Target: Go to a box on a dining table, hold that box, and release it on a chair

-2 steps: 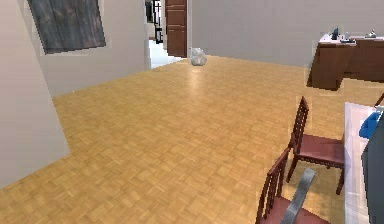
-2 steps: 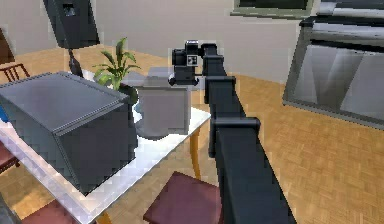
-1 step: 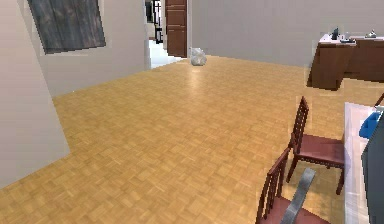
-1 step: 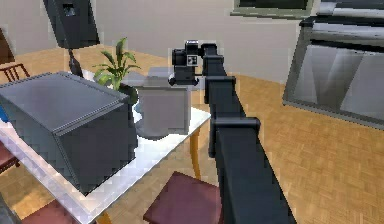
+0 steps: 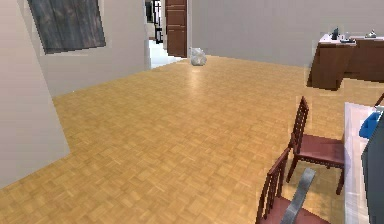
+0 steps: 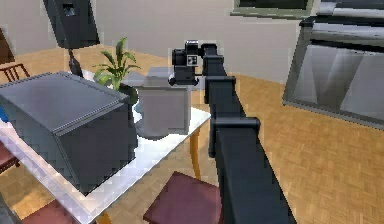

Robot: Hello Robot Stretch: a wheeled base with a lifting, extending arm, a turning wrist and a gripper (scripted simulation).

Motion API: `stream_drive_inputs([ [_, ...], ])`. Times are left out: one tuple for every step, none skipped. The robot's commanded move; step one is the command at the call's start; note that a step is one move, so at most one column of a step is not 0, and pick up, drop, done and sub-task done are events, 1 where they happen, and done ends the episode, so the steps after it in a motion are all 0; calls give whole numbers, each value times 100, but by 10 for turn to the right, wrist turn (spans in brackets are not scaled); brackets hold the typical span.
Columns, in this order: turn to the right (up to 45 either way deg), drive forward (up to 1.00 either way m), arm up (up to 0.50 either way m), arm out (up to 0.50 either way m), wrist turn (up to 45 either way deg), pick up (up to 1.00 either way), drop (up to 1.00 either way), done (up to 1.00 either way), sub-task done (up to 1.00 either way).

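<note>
A white dining table (image 6: 170, 140) carries a large dark grey box (image 6: 70, 125) and a smaller pale grey box (image 6: 163, 105). My arm rises from the bottom edge and ends at the gripper (image 6: 178, 60), which shows against the top of the pale grey box; I cannot tell whether it holds anything. A red-brown chair seat (image 6: 185, 200) lies under the table's near edge. In the forward view the table's edge (image 5: 352, 150) shows at the right with a blue thing (image 5: 372, 125) on it, and two wooden chairs (image 5: 315, 140) (image 5: 285, 195) stand beside it.
A potted plant (image 6: 115, 65) is on the table and a dark object on a stand (image 6: 75, 25) is behind the table. A grey cabinet (image 6: 335, 65) stands at the right. Ahead lie open parquet floor (image 5: 170, 120), a doorway (image 5: 165, 30), a white round object (image 5: 198, 57) and a dark desk (image 5: 345, 62).
</note>
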Motion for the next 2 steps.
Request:
stream_drive_inputs([
  [0, 0, 0, 0, 0, 0, 100, 0, 0],
  [0, 0, 0, -10, 0, 0, 0, 0, 0],
])
